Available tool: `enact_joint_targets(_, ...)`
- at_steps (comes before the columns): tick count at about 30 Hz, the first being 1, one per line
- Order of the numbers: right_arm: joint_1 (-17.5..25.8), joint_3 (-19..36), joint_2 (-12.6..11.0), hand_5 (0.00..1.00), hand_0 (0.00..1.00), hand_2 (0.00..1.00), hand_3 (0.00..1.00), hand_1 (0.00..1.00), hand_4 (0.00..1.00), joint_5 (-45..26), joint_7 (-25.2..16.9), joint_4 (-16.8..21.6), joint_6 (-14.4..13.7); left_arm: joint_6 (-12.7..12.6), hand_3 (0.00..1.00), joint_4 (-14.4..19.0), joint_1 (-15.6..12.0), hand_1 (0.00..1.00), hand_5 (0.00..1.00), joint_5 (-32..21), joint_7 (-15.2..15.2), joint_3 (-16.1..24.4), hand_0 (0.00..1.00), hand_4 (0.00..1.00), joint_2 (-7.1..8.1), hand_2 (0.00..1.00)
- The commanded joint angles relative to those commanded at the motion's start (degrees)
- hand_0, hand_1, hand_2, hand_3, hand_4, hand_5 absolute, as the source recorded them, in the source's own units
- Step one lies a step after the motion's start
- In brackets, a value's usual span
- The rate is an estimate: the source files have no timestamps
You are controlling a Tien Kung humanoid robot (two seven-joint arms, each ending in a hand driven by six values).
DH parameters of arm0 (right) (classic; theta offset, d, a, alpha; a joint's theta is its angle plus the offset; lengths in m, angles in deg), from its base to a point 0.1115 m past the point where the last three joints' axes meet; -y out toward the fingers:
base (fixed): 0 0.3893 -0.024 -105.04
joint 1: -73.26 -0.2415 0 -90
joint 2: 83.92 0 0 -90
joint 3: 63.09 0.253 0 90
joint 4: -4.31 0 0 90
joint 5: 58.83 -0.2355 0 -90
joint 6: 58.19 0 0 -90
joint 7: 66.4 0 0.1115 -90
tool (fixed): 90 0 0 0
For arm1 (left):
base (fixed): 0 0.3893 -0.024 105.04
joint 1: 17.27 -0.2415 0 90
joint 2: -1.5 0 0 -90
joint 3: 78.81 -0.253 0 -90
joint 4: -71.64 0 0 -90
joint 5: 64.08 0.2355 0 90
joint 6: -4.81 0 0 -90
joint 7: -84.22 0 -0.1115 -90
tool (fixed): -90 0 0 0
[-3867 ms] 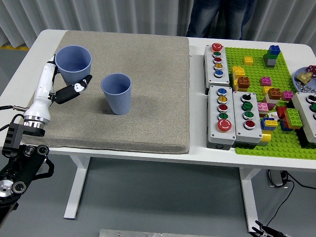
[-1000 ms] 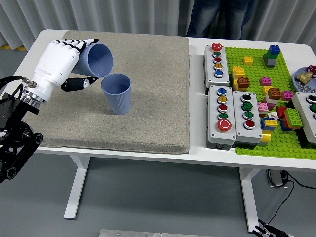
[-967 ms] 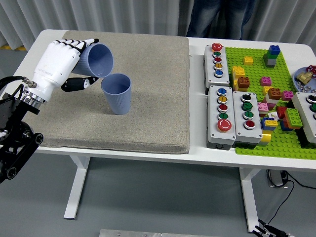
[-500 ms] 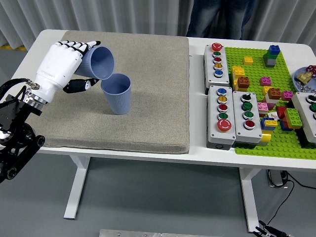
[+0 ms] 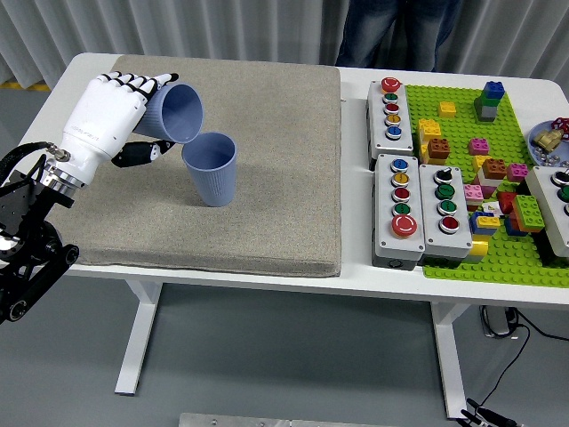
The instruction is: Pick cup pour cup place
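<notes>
The left hand (image 5: 111, 116) grips a blue cup (image 5: 178, 113), tipped mouth-down over the second cup (image 5: 211, 168) on the mat (image 5: 267, 178).

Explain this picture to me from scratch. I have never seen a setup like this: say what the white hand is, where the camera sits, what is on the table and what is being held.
The picture comes from a camera high on a humanoid robot, looking down over a white table. The white left hand on a black arm belongs to the robot; only the tip of the right hand shows. Its fingers grip a blue cup, tilted with its mouth toward a second blue cup standing upright on a grey mat, as if pouring. Whether anything is inside, I cannot tell. To the right lie grey button boxes and a green baseplate with coloured bricks. A person stands at the far side.
</notes>
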Motion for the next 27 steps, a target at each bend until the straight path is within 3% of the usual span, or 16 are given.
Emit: enact_joint_targets(27, -0.2, -0.6, -0.2, 0.194, 0.762, 0.743, 0.622, 0.702, 0.224, -0.7, -0.5, 0.0, -0.3, -3.6, 0.639, -1.6, 4.4, 0.537, 0.139, 0.0, 4.8, -8.2, 0.480, 0.630, 2.31, 0.661)
